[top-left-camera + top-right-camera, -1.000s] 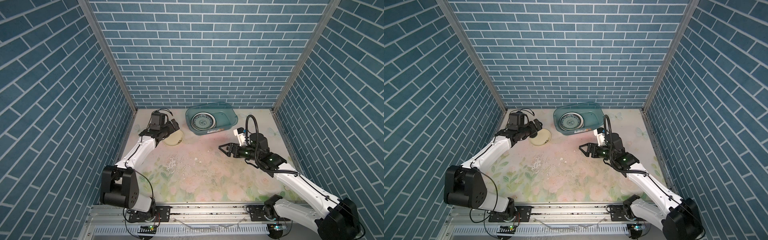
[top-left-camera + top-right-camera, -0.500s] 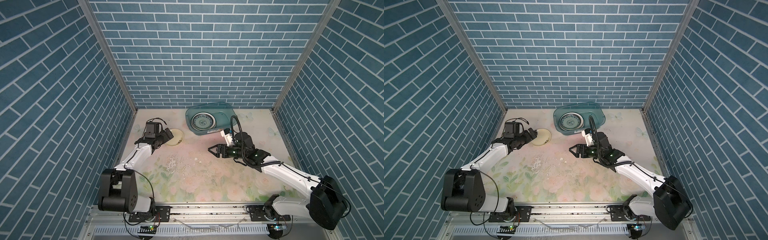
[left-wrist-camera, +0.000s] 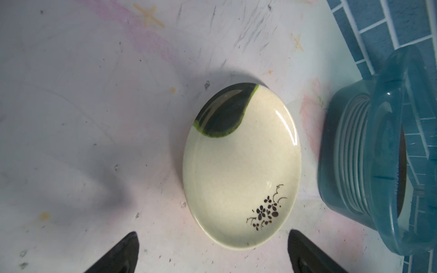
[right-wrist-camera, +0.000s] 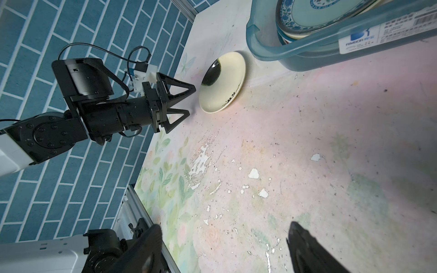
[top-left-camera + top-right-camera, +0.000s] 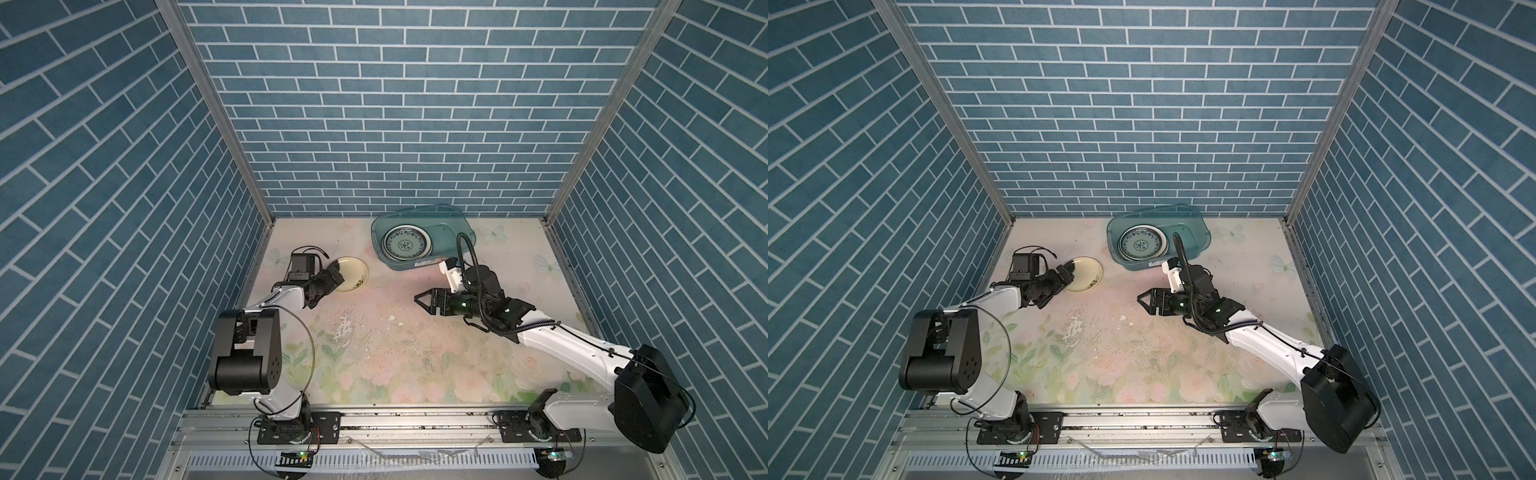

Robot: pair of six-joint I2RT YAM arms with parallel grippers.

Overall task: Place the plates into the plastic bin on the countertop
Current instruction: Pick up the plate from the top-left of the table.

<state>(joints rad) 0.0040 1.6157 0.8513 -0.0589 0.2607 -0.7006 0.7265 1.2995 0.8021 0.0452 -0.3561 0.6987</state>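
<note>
The left tool [image 4: 192, 101], spread wide and empty, sits just short of the one loose plate [image 3: 241, 170] — cream, with a dark green patch and small black flowers. The plate lies flat on the bench [image 5: 415, 374] near the plastic bin's [image 4: 307, 50] corner, and other plates [image 5: 404, 244] are stacked inside the bin. A good grasp likely means pinching the near rim low and square, since glazed ware may skate on this scuffed, chipped floral surface; the right tool [image 5: 424, 304], also spread and empty, hovers before the bin within blue brick-patterned walls [image 5: 374, 104].
</note>
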